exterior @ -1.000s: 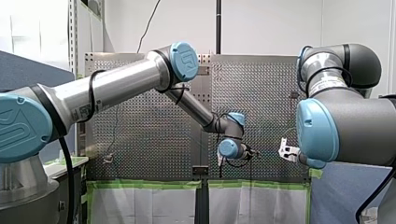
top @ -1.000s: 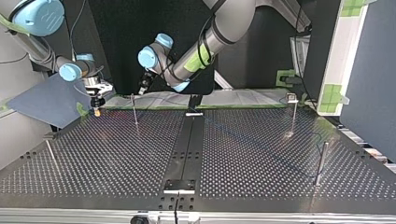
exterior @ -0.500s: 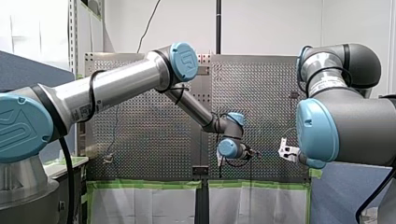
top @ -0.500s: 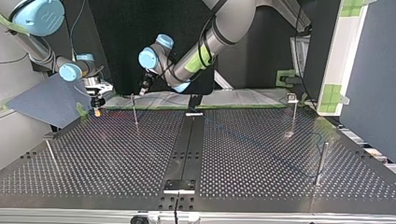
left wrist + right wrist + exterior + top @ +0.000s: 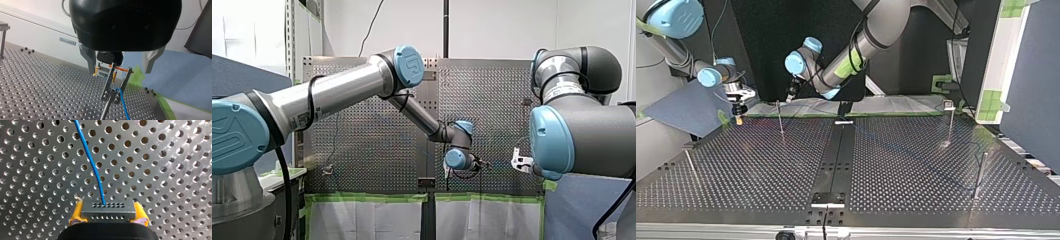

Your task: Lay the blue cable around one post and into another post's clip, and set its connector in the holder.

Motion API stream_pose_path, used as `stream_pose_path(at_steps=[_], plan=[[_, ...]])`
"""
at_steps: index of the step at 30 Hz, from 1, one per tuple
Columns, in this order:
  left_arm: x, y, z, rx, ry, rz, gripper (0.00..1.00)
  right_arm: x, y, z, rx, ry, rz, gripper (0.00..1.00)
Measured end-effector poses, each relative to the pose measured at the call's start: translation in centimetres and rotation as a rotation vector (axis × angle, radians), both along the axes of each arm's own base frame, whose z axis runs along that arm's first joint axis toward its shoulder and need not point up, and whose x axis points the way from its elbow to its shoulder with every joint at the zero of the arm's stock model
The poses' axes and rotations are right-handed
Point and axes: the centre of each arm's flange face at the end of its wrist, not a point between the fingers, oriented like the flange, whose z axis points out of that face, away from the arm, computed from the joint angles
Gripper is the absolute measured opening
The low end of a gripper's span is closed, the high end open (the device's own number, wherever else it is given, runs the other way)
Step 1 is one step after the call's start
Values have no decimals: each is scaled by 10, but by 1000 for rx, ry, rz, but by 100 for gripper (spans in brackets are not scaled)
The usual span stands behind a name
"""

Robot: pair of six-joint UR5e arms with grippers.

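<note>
Although the thin blue cable point(image 5: 92, 165) is plain in both wrist views, it is too faint to trace in the top view. It also runs off the edge of each wrist view, so its full course across the perforated metal table point(image 5: 162, 157) stays hidden. From the front, the right arm's bulky body covers most of my right gripper point(image 5: 108, 214).

In the right wrist view, that gripper's yellow pads point(image 5: 76, 214) are clamped on the two ends of a grey rectangular connector block with rows of small holes point(image 5: 108, 208). It is held above the table, and the cable leaves from its top face.

My left gripper point(image 5: 120, 72) hangs with its metal fingers point(image 5: 90, 60) spread wide and holds nothing. Ahead of them stands a thin metal post topped by a forked clip point(image 5: 112, 86). The cable passes the base of that fork, touching it; whether it is seated inside I cannot tell. Just beyond the post is the held connector. In the top view both grippers sit near the table's far edge at the left, close to this post.
</note>
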Motion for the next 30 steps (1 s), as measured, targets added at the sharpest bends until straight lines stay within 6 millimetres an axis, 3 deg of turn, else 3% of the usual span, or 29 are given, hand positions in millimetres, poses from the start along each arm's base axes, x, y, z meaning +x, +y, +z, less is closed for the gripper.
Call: stream_pose_path(at_steps=[9, 30], plan=[[0, 1, -1, -2, 6, 2, 90, -7, -4, 15, -12, -1, -5, 0], [0, 13, -14, 8, 23, 7, 90, -4, -3, 16, -9, -1, -2, 0]])
